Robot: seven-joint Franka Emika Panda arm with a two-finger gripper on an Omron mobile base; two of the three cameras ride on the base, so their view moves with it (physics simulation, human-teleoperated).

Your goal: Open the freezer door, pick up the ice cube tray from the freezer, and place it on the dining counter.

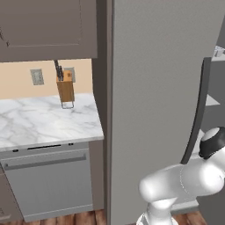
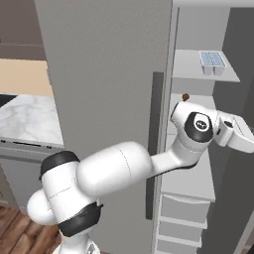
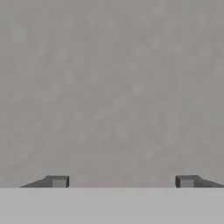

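Ice cube tray [image 2: 214, 60] lies flat on a freezer shelf [image 2: 191, 69], long axis running shelf-deep; claw [image 3: 122, 181] wide, holding nothing.

No legible text or labels.

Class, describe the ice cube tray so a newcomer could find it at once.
Start at the open freezer to the right of the tall grey door. On its top shelf sits the ice cube tray: small, pale blue, with two rows of square cups.
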